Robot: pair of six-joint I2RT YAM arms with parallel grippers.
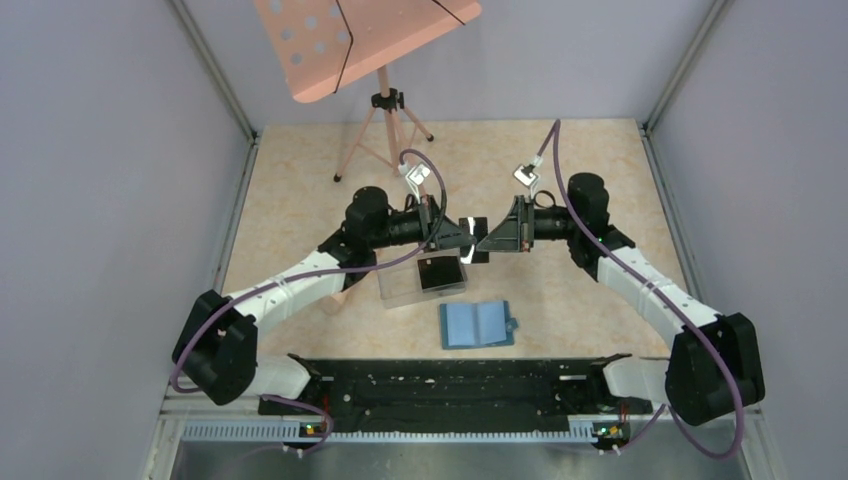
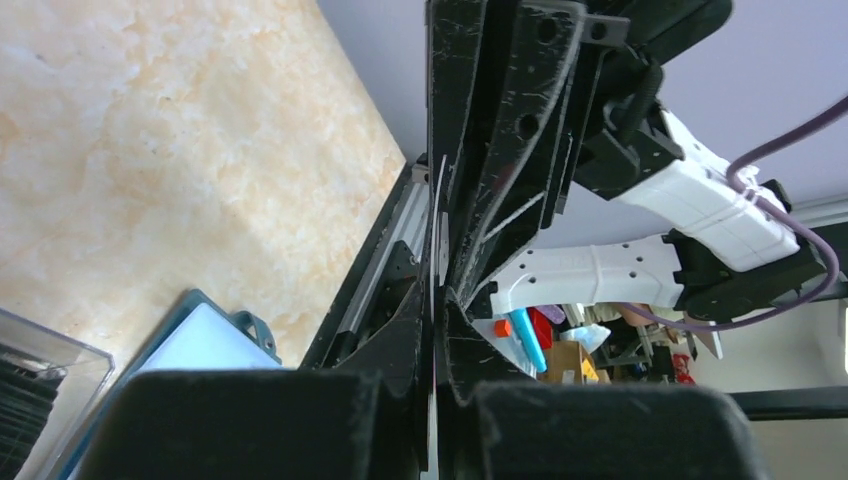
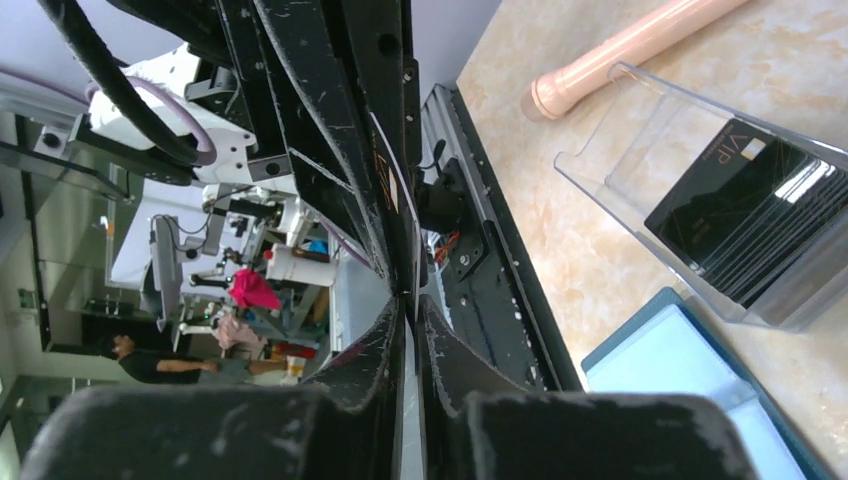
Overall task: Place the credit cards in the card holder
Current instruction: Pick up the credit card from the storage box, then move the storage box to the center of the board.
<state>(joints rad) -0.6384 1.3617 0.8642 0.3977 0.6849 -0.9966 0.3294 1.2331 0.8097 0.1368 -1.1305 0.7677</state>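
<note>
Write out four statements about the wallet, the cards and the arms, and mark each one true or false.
1. The wallet lies open on the table. True.
2. The stack of black cards sits inside the wallet. False: it sits in the clear box, beside the wallet.
3. The left gripper is shut on a card. True.
4. The pink stand is at the near edge, between the arm bases. False: it stands at the far side of the table.

Robotics lab: walled cell (image 1: 110, 200), cluttered workbenches (image 3: 245, 285)
</note>
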